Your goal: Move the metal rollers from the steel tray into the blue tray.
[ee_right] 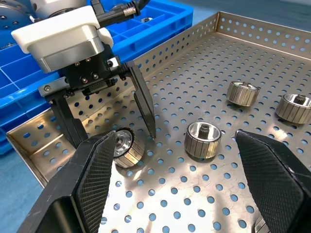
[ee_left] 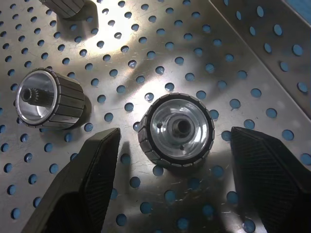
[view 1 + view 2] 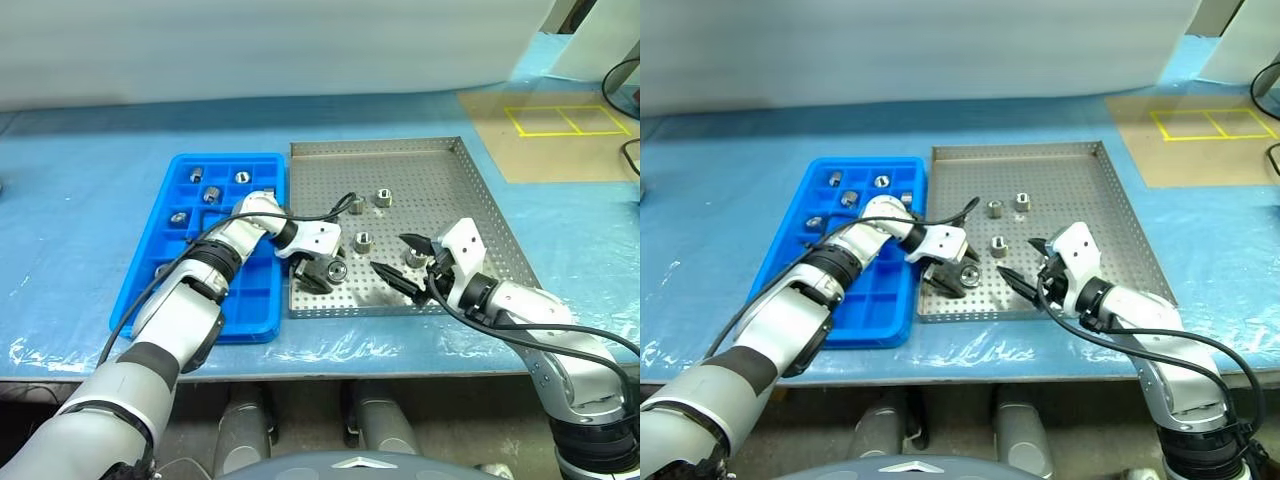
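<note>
Left wrist view: our left hand (image 2: 175,189), spread, straddles a tipped roller (image 2: 176,130); hard, slick, rolling, so we pinch its ribbed sides.

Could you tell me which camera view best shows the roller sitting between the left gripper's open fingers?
The left wrist view: the roller lies centred and close, its end face showing. In the right wrist view a finger partly hides it; in the head views it's tiny beneath the left gripper.

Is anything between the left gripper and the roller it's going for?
Nothing visible. The left gripper is open, its fingers straddling a roller lying on its side on the steel tray. The nearest other roller sits clear.
</note>
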